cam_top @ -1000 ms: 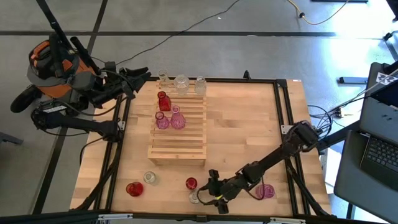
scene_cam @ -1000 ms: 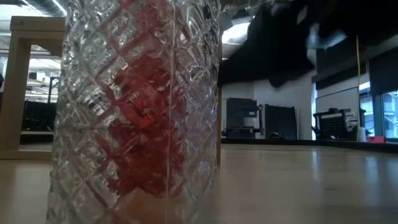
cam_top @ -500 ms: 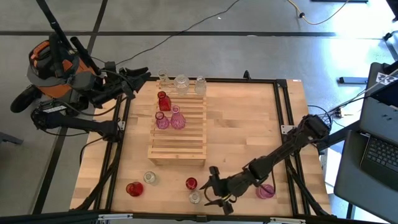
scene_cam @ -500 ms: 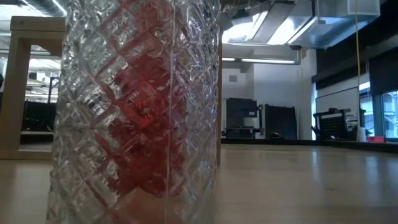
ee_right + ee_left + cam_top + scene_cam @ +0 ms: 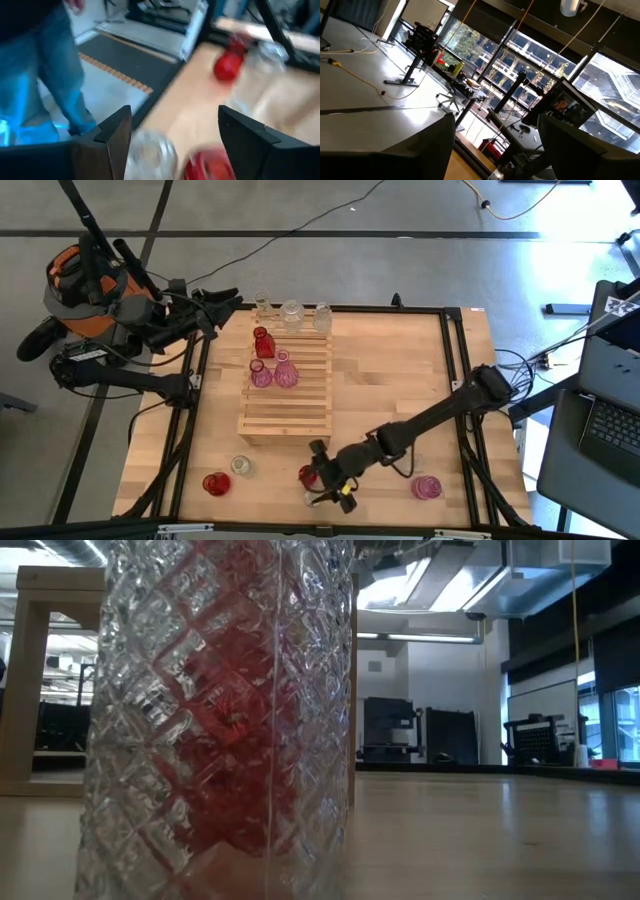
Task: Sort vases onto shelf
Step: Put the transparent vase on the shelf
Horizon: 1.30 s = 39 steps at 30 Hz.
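A small red vase [image 5: 307,474] and a clear vase [image 5: 313,498] stand low in the middle of the frame. The right gripper [image 5: 325,476], jaws wide open and empty, sits right beside them, likely lining up. The shelf [image 5: 286,398] above holds other vases. The left gripper [image 5: 225,300] waits open, upper left

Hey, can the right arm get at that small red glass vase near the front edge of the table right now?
Probably yes. The right gripper is open and right beside the small red glass vase; only a small clear glass vase stands close by.
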Motion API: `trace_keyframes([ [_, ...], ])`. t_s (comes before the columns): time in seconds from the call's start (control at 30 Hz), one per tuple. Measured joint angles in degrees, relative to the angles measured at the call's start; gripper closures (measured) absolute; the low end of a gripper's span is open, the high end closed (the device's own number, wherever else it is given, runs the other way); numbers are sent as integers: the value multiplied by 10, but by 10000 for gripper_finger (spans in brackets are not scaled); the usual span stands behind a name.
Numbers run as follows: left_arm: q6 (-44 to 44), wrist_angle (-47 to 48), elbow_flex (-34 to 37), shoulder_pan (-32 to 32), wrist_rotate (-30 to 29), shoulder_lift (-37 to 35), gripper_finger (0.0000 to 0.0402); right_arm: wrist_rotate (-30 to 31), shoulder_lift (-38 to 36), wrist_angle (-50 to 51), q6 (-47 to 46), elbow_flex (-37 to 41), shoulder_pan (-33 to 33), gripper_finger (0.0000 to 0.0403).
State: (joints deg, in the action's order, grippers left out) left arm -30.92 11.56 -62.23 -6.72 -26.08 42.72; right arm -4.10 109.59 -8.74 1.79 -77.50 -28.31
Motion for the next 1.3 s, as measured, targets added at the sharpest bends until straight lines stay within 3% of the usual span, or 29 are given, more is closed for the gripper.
trace_keyframes([
  [0.17,0,0,0,0,0,0,127,-33,29,24,45,-45,-2,166],
  [0.5,0,0,0,0,0,0,127,-56,55,29,41,-44,-1,219],
  [0.67,0,0,0,0,0,0,127,-77,76,24,11,-44,-1,223],
  [1.0,0,0,0,0,0,0,127,-60,80,27,0,-45,-2,226],
  [1.3,0,0,0,0,0,0,127,-58,84,27,-15,-46,-2,305],
])
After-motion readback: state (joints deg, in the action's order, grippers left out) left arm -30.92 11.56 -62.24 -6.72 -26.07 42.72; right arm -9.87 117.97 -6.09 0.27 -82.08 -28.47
